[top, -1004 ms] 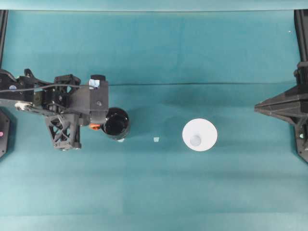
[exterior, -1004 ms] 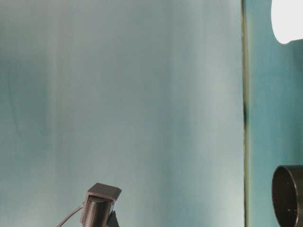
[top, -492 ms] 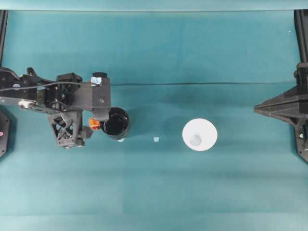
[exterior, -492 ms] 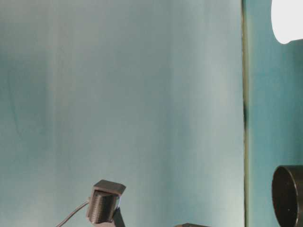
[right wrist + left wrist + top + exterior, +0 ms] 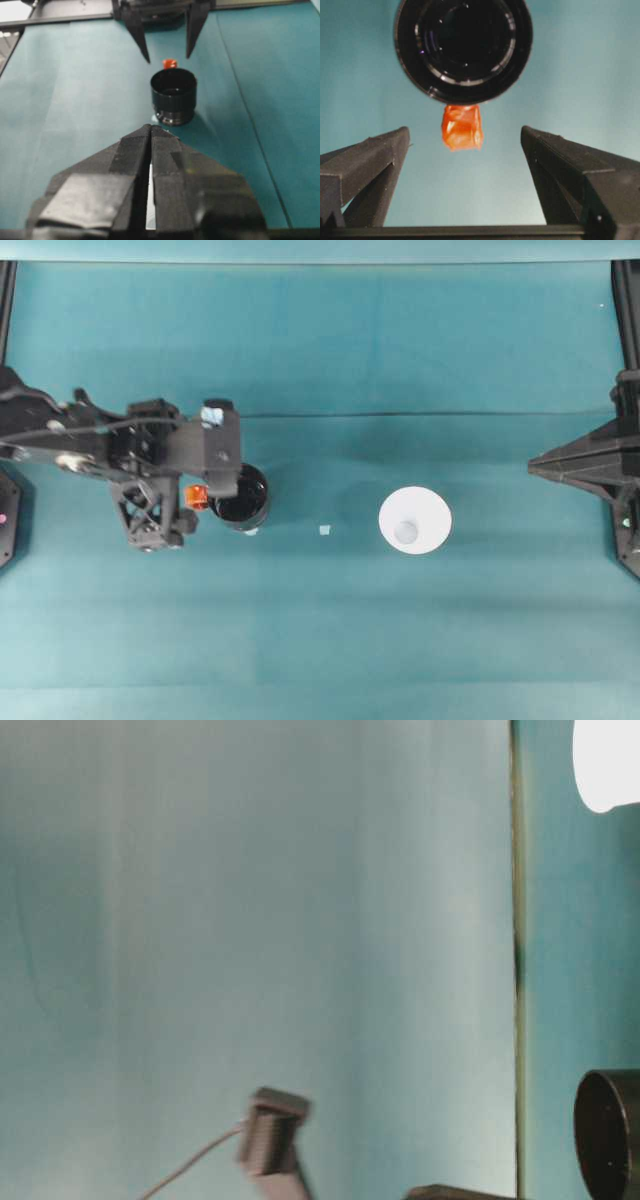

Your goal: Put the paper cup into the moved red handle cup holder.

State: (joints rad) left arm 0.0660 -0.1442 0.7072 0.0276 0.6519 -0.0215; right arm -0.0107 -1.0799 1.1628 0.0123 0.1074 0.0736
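The red handle cup holder (image 5: 241, 497), glossy black and round, stands upright left of centre with its red-orange tab (image 5: 197, 497) towards the left arm. My left gripper (image 5: 205, 485) hovers just behind that tab, open. In the left wrist view the tab (image 5: 462, 127) lies between the spread fingers (image 5: 370, 160), touching neither, below the holder (image 5: 463, 45). The white paper cup (image 5: 415, 520) stands upright right of centre, apart from both arms. My right gripper (image 5: 545, 463) rests shut and empty at the right edge; its view faces the holder (image 5: 173, 95) and the left gripper (image 5: 167, 52).
A small pale scrap (image 5: 324, 530) lies on the teal cloth (image 5: 320, 640) between holder and cup. In the table-level view the cup (image 5: 605, 760) and holder (image 5: 610, 1135) stand well apart, with a blurred part of the left arm (image 5: 275, 1140) above the table.
The left arm has swung and shifted slightly above the holder's handle. Holder, paper cup and right arm have stayed put.
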